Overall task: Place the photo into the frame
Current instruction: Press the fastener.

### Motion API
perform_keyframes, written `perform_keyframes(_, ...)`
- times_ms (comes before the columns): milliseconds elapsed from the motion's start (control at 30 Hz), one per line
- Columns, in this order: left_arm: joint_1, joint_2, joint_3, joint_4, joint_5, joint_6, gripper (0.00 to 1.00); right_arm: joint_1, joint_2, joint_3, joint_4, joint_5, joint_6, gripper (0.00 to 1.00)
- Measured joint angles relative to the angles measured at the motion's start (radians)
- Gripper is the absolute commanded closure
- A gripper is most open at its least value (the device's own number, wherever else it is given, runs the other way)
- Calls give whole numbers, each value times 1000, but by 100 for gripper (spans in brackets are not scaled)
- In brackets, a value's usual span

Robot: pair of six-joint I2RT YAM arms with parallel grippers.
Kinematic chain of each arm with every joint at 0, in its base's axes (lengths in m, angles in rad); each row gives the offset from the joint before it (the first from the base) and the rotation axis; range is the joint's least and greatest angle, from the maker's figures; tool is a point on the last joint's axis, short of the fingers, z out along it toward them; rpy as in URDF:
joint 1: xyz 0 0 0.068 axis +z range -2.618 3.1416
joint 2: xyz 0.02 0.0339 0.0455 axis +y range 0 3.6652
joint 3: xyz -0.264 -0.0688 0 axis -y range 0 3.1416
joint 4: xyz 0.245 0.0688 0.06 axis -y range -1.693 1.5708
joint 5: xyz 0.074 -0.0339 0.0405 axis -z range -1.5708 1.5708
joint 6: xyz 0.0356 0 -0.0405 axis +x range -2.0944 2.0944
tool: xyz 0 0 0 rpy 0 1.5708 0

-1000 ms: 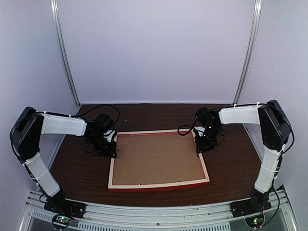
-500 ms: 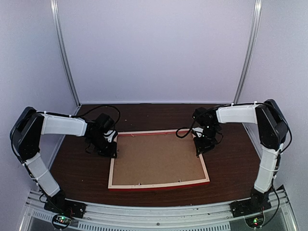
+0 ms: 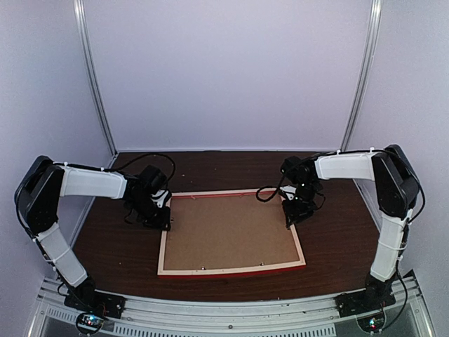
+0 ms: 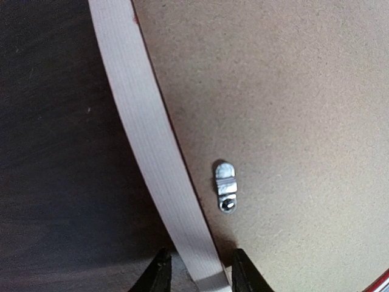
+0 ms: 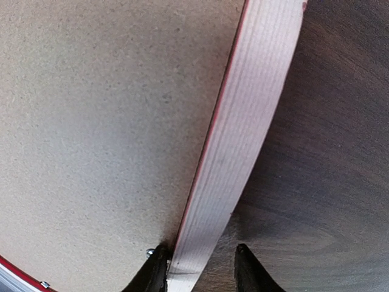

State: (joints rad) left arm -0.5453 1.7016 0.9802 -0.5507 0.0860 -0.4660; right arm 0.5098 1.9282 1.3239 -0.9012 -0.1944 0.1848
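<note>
The frame (image 3: 231, 269) lies face down on the dark table, pale wood back up, red showing along its edges. A brown backing board (image 3: 228, 232) fills it. The photo is hidden. My left gripper (image 3: 160, 219) straddles the left rail (image 4: 146, 140); in the left wrist view the gripper (image 4: 200, 277) is open, with a gap on each side of the rail. My right gripper (image 3: 291, 217) straddles the right rail (image 5: 249, 109); in the right wrist view that gripper (image 5: 197, 271) is open, its inner finger against the rail and its outer finger apart from it.
A small metal turn clip (image 4: 225, 185) sits on the backing board (image 4: 292, 91) just inside the left rail. Dark wood table (image 5: 328, 152) lies outside both rails. White walls with metal posts (image 3: 95, 77) enclose the table at back and sides.
The right gripper's jaws have widened a little around the right rail, and the right arm shifted slightly left. The left arm and the frame have not moved.
</note>
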Motion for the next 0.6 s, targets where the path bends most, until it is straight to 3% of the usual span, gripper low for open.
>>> perform_keyframes(600, -6, -1, 0, 0, -4, -1, 64, -3, -7, -7, -12, 18, 13, 49)
